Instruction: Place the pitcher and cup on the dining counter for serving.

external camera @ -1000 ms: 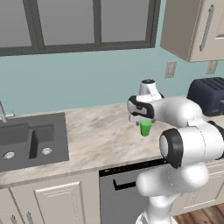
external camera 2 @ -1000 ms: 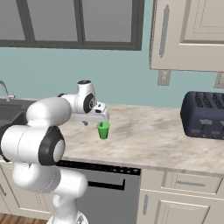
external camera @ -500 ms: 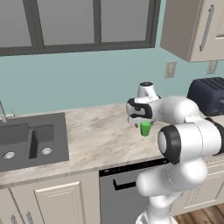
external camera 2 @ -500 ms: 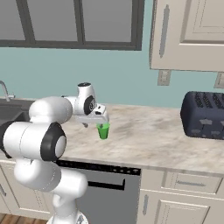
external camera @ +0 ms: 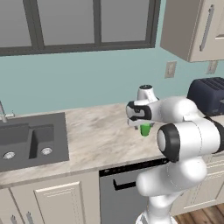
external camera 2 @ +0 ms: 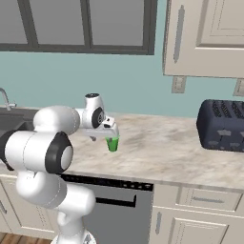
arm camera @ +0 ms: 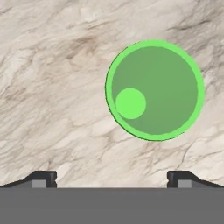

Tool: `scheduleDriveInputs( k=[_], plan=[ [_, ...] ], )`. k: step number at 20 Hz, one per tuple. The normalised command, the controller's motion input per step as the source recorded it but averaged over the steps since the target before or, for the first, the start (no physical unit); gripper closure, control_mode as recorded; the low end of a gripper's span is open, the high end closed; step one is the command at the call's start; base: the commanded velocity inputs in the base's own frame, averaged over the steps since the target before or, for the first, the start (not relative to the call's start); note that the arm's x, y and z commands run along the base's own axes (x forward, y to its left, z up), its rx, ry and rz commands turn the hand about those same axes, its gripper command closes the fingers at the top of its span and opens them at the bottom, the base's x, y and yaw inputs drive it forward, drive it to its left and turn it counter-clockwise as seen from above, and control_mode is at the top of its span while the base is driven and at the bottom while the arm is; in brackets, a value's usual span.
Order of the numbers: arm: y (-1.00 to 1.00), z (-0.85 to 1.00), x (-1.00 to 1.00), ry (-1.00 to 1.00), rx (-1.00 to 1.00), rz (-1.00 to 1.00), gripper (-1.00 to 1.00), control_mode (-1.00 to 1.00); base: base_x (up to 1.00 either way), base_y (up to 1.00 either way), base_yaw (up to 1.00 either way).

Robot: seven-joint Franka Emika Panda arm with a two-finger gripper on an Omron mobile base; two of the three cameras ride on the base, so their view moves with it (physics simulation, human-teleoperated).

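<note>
We hover our two-finger gripper [arm camera: 111, 177], jaws spread wide and empty, just above and to one side of the small bright-green cup [arm camera: 155, 89] on the marbled sink counter [external camera: 96, 135], so nothing is served yet.

No legible text or labels.

You have the cup [external camera: 145, 129] standing upright on the bench [external camera: 96, 135], near its middle, off to one side of the gripper [external camera: 139, 124]. Seen from the hand, the cup [arm camera: 155, 89] sits at about one o'clock of the wide-apart jaws. The sink [external camera: 30, 140] lies at nine o'clock of the cup, well apart; the toaster [external camera 2: 222, 125] sits at three o'clock, against the wall.
</note>
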Motion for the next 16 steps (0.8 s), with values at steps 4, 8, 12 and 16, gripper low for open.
scheduleDriveInputs(
  k=[4,8,12,16],
  plan=[
    [0.04,-0.03,0.00,0.00,0.00,0.01,-1.00,-1.00,0.00,0.00,0.00],
    [0.10,0.18,-0.02,-0.01,0.00,0.01,-1.00,-1.00,0.00,0.00,0.00],
    [0.01,0.36,-0.02,-0.05,0.00,0.00,-1.00,-1.00,0.00,0.00,0.00],
    [0.01,0.28,0.13,-0.01,0.00,0.00,-1.00,-1.00,0.00,0.00,0.00]
  ],
)
